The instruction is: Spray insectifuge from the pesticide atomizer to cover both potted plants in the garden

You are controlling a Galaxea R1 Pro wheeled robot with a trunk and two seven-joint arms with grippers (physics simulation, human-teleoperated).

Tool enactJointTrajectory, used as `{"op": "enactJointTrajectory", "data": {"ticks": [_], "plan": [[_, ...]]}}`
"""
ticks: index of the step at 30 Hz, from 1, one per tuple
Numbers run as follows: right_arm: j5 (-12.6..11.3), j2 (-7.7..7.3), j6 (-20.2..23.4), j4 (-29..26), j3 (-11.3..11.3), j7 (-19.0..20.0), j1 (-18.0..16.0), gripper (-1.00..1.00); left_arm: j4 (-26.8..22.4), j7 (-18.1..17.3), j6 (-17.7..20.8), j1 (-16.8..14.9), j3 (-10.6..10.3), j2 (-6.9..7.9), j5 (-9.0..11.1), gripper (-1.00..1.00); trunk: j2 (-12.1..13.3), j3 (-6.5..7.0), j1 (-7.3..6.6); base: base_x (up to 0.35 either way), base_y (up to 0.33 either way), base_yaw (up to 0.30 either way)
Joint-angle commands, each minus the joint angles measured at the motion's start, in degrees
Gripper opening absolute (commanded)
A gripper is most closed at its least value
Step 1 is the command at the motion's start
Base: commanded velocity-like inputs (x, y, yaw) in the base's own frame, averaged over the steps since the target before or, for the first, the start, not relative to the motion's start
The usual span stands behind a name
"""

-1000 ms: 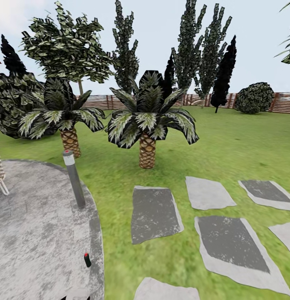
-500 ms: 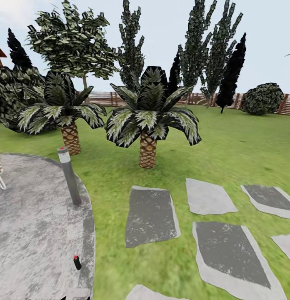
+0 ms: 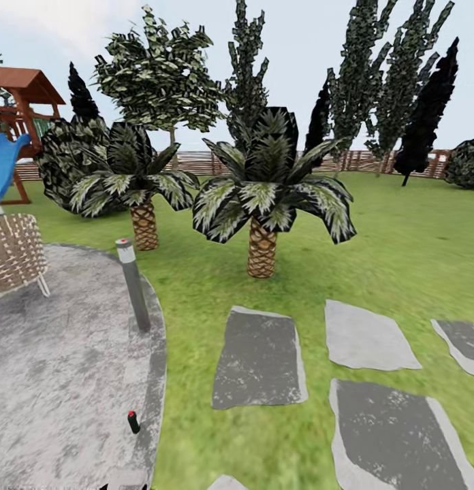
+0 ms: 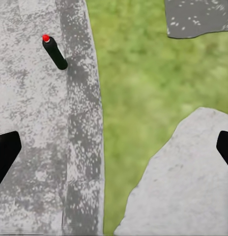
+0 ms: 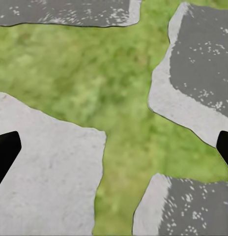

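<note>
A small dark bottle with a red cap, the pesticide atomizer (image 3: pixel 133 422), stands on the round grey patio (image 3: pixel 53 367) near its edge with the garden lawn (image 3: pixel 400 238). The left wrist view has the same atomizer (image 4: pixel 54 51) on the paving, well ahead of my left gripper (image 4: pixel 114 147), which is open and empty over the patio rim. My right gripper (image 5: pixel 114 152) is open and empty too, hanging above grass and stepping slabs (image 5: pixel 45 162). The potted plants are out of view.
A grey bollard lamp (image 3: pixel 133 284) stands on the patio edge. Two palms (image 3: pixel 262 224) (image 3: pixel 143 204) rise from the lawn beyond it. A wicker chair (image 3: pixel 16 255) and a wooden playset (image 3: pixel 19 102) are at the left. Stepping slabs (image 3: pixel 259 357) cross the grass; a fence (image 3: pixel 373 162) closes the back.
The whole head view has swung left, bringing the wicker chair and playset into the picture. The atomizer stays in its place on the patio.
</note>
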Motion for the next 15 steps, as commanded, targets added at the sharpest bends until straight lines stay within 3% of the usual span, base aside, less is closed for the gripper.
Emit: {"op": "enactJointTrajectory", "data": {"ticks": [1, 15], "plan": [[0.0, -0.01, -0.2, 0.0, 0.0, 0.0, 0.0, 1.0, 0.1, 0.0, -0.2, -0.1, 0.0, 0.0, 0.0, 1.0, 0.0, -0.06, 0.01, 0.095, -0.264, 0.278], [0.1, -0.01, -0.2, 0.1, 0.0, 0.0, 0.0, 1.0, 0.1, 0.0, -0.2, -0.1, 0.2, 0.08, 0.1, 1.0, 0.0, -0.06, 0.01, 0.094, -0.265, 0.278]]}}
